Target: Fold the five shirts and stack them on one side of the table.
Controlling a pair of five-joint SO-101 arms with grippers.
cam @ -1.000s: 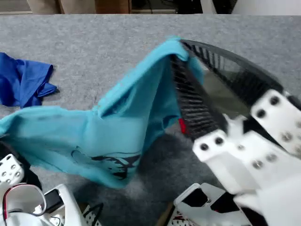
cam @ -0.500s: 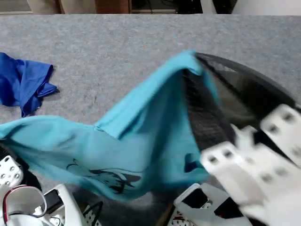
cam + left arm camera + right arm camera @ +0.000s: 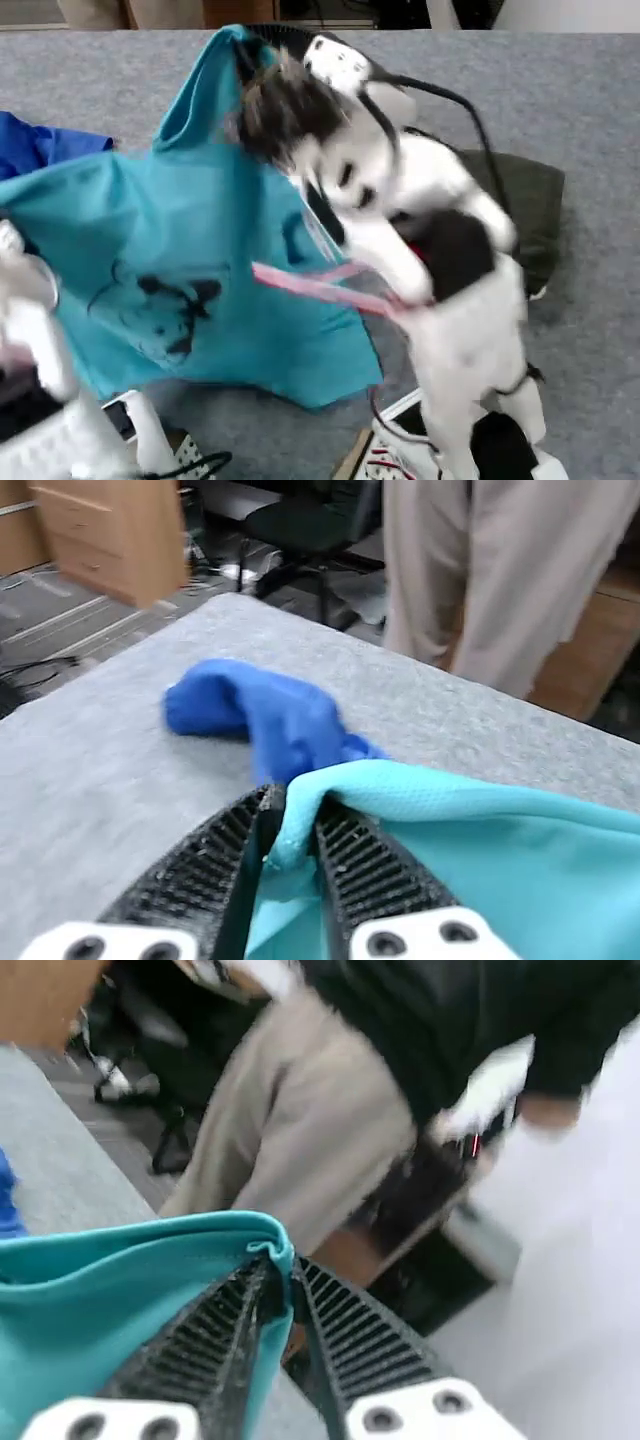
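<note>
Above the bench [image 3: 560, 90], shirt [image 3: 200, 230] hangs spread, left pincer [image 3: 295, 808] and right pincer [image 3: 282, 1268] each clamped tight on its edge.

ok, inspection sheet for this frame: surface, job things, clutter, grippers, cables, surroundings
Surface: grey felt-like table.
Job's things: teal shirt held up off the table, spread between both grippers; blue shirt crumpled near the table's edge; dark green shirt lying on the table.
Clutter: nothing seen.
Grippers: left gripper shut on the teal shirt's edge; right gripper shut on its hem.
Cables: black cable looping off the raised arm, clear of the shirts.
Surroundings: office chair and wooden cabinet beyond the table.
</note>
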